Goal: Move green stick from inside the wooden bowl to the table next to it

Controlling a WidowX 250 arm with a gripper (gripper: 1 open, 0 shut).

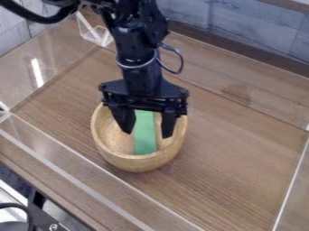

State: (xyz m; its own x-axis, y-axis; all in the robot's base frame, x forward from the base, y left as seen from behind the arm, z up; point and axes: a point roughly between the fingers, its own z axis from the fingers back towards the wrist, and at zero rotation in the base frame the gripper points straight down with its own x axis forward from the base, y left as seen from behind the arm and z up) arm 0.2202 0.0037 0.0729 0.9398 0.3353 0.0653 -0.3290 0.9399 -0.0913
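From here I see a brown plank surface (pixel 223 167) with a clear strip (pixel 103 179) along its near-left edge and a pale line down the right side; bare wood lies open to the right of the bowl and in front of it. The round tan wooden bowl (pixel 115 159) has thick walls, and my claw (pixel 146 124) hangs over it with its two fingers spread wide apart. Inside the bowl, between those fingers, lies the green stick (pixel 145 135), flat, bright and matte, its far end partly hidden by the claw
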